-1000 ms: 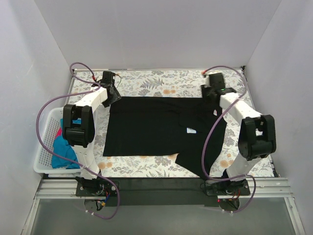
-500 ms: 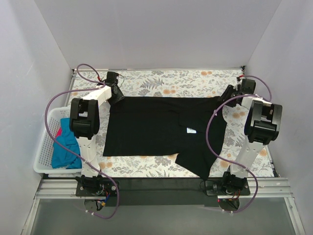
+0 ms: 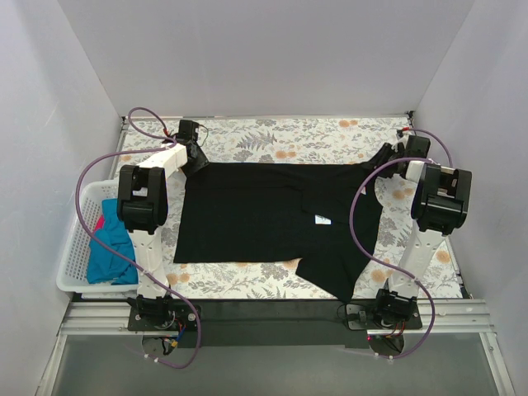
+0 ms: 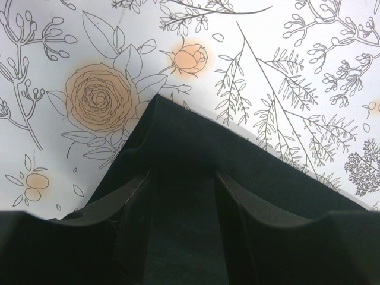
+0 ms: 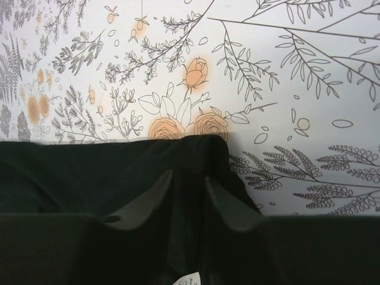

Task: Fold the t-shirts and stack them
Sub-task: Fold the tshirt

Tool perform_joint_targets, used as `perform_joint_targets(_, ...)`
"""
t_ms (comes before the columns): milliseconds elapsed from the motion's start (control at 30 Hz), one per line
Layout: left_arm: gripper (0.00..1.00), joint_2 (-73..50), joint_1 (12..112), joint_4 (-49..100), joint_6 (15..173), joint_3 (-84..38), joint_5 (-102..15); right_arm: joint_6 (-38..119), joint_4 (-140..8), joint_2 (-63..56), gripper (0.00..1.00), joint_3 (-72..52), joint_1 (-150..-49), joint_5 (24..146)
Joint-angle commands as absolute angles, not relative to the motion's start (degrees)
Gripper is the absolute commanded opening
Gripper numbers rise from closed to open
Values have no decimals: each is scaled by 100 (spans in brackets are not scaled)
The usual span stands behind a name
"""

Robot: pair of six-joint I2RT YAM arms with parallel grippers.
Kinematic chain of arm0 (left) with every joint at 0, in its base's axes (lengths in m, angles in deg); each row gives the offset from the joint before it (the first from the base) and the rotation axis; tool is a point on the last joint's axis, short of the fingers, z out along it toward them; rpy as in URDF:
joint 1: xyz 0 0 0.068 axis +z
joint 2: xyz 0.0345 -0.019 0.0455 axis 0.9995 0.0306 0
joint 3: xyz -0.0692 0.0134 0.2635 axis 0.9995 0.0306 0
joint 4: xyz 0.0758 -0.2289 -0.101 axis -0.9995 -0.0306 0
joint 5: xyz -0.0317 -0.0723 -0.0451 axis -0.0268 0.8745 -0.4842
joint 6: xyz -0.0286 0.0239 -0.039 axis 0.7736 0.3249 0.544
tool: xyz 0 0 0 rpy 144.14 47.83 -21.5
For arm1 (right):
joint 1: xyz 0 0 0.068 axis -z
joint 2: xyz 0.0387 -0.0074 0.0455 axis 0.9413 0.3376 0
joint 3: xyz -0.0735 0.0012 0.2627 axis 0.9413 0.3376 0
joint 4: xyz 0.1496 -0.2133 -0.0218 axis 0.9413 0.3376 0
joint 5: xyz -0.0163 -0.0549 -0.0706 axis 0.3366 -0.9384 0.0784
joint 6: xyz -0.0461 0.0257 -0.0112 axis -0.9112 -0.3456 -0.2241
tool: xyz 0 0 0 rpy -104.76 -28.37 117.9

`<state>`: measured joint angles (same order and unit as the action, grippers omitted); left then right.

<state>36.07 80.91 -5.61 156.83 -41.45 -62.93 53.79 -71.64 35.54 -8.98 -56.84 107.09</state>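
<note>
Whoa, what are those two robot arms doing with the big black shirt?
They are getting it ready to fold. The left gripper and the right gripper are each closing on a far corner of the black t-shirt, which lies spread out on the flowery table. A teal t-shirt and some pink cloth sit in the white basket at the left.

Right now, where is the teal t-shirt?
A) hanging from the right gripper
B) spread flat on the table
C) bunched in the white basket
C: the teal t-shirt lies crumpled inside the white basket at the left; the black t-shirt is the one spread out.
</note>
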Motion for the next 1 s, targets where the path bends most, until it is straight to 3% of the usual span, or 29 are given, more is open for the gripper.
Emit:
perform_joint_targets(0, 42, 3834, 8174, -543, 15749, -4222, -6324, 5471, -7407, 3676, 33, -1180, -5665, 10962)
perform_joint_targets(133, 40, 3983, 8279, -744, 15916, -4310, -6254, 5515, -7442, 3764, 4, -1233, -5525, 10848)
perform_joint_targets(167, 40, 4018, 8306, -823, 15960, -4345, -6254, 5516, -7434, 3781, 1, -1233, -5489, 10743)
perform_joint_targets(833, 37, 4581, 8429, -1053, 16075, -5048, -5823, 5507, -7548, 4457, 1, -2111, -5120, 11041)
perform_joint_targets(967, 43, 4581, 8429, -859, 16040, -5127, -5674, 5586, -7495, 4783, 10, -2638, -5128, 11277)
